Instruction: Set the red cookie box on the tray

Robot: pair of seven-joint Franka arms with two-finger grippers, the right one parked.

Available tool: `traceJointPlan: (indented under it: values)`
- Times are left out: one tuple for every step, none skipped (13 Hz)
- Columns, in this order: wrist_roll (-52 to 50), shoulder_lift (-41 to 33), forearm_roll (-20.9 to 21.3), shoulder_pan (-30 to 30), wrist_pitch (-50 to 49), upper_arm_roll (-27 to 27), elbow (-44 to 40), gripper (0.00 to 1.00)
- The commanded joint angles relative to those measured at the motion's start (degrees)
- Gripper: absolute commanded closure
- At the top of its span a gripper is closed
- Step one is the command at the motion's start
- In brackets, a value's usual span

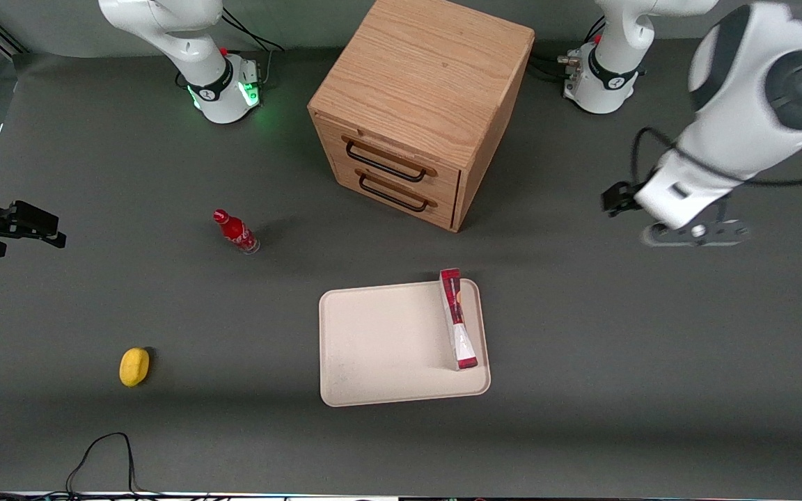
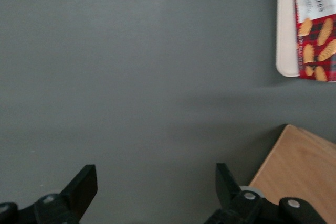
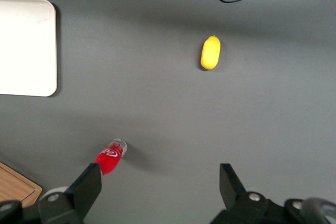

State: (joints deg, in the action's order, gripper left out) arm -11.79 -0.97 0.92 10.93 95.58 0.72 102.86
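The red cookie box (image 1: 458, 319) stands on its narrow long side on the cream tray (image 1: 380, 348), along the tray's edge toward the working arm's end. In the left wrist view the box (image 2: 315, 24) shows its cookie print on the tray's rim (image 2: 284, 24). My left gripper (image 1: 693, 234) hangs raised above bare table toward the working arm's end, well apart from the tray and farther from the front camera than it. In its wrist view the gripper (image 2: 155, 177) is open and empty over grey table.
A wooden drawer cabinet (image 1: 418, 104) with two handled drawers stands farther from the front camera than the tray; its corner shows in the left wrist view (image 2: 299, 171). A small red bottle (image 1: 235, 232) and a yellow object (image 1: 134, 366) lie toward the parked arm's end.
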Motion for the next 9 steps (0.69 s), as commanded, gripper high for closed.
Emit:
traceJointPlan:
  values:
    - [3.27,-5.97,-1.09,-1.16,1.72,-4.76,6.13,0.0]
    - [3.44,-5.97,-0.57,-4.31,0.85,-3.98,5.52,0.0]
    - [3.44,-5.71,-0.39,-6.6,-0.29,-2.15,4.47,0.0]
    - [4.4,-5.62,-0.3,-8.45,-1.35,-1.35,3.41,0.0]
    - [6.06,-5.36,-0.3,-9.08,-2.58,-0.82,2.27,0.0]
    - [5.99,-5.18,-0.3,-8.91,-3.37,-0.64,1.39,0.0]
    - [5.64,-5.09,-0.3,-8.82,-3.55,-0.81,1.2,0.0]
    - [5.55,-5.09,-0.3,-8.73,-3.56,-0.81,1.12,0.0]
    - [7.2,-5.09,0.14,-8.56,-3.56,-0.9,1.11,0.0]
